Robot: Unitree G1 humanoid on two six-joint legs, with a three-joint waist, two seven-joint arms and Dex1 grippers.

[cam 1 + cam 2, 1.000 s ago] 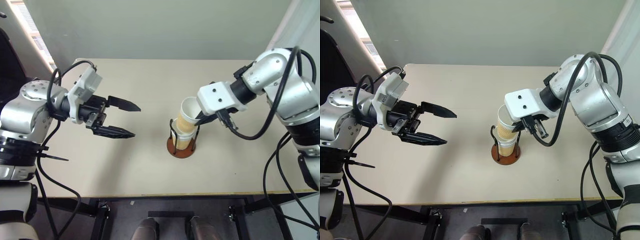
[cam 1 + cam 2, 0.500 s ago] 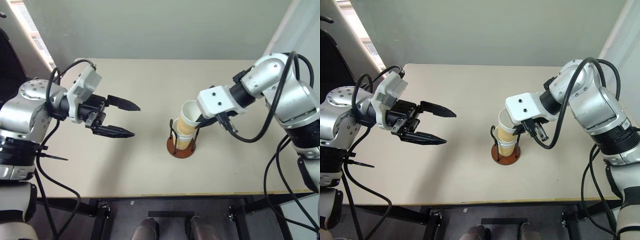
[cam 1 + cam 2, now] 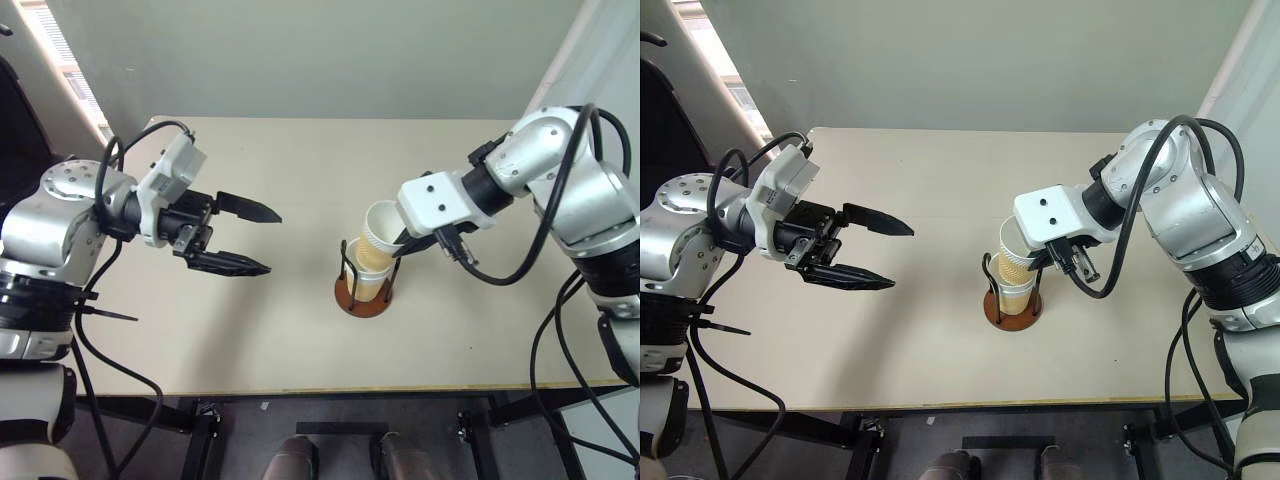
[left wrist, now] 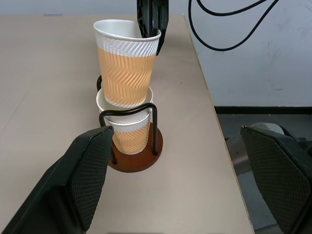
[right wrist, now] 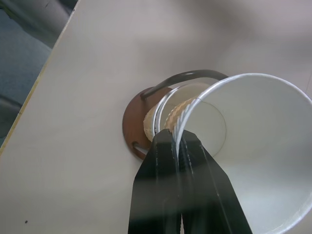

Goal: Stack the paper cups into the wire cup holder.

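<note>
Stacking looks nearly done: my right claw (image 5: 178,141) pinches the rim of the top cup (image 4: 126,63), tilted and half-nested in the cups (image 4: 127,131) already in the wire cup holder (image 3: 362,290) mid-counter (image 3: 300,340). Possibly two sit below; hard to count. Left claw (image 3: 245,237) hangs wide, empty.

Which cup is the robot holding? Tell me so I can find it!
Look near the middle of the table, at the wire cup holder. The top cup is the one: it sticks up tilted, with the right gripper pinching its white rim.
</note>
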